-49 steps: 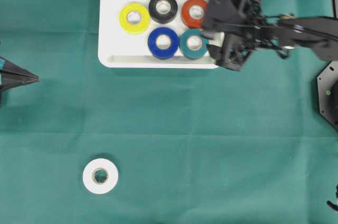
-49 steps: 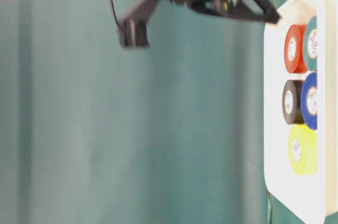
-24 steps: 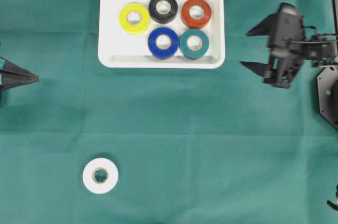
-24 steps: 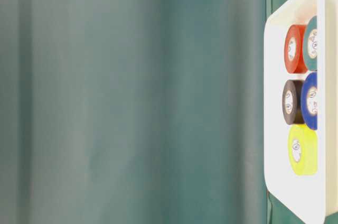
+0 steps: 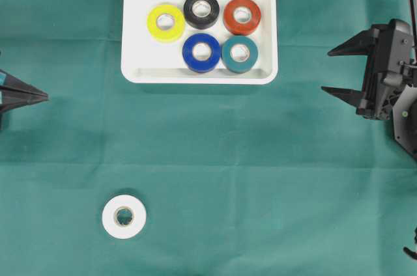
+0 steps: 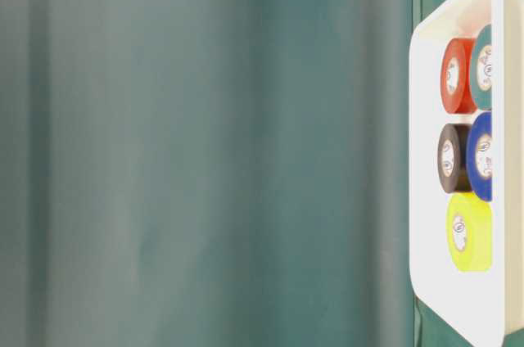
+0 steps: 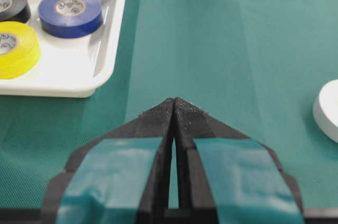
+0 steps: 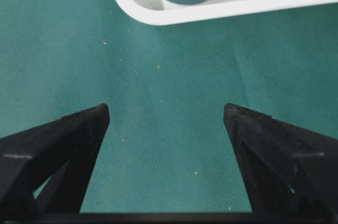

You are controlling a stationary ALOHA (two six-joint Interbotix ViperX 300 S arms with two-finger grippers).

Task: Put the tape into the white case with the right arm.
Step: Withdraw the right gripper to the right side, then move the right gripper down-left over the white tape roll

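The white case [image 5: 199, 71] sits toward twelve o'clock, holding five rolls — yellow, black, red, blue and teal. A white tape roll [image 5: 124, 217] lies alone at seven o'clock. The right gripper [image 5: 332, 70] at three o'clock is spread wide — the left gripper [image 5: 44, 97] at nine o'clock is pinched together.

The table [image 5: 260, 178] is covered edge to edge by a green cloth [image 5: 215, 126] with a fine woven grain. Faint fold lines cross the cloth, one running side to side across the middle of the table and others running front to back; in the left wrist view they show as a paler band [image 7: 179, 34]. A few tiny pale specks [image 8: 158, 67] lie scattered on the cloth towards the table's right side. In the table-level view the cloth [image 6: 205, 150] appears only as a blurred green expanse.
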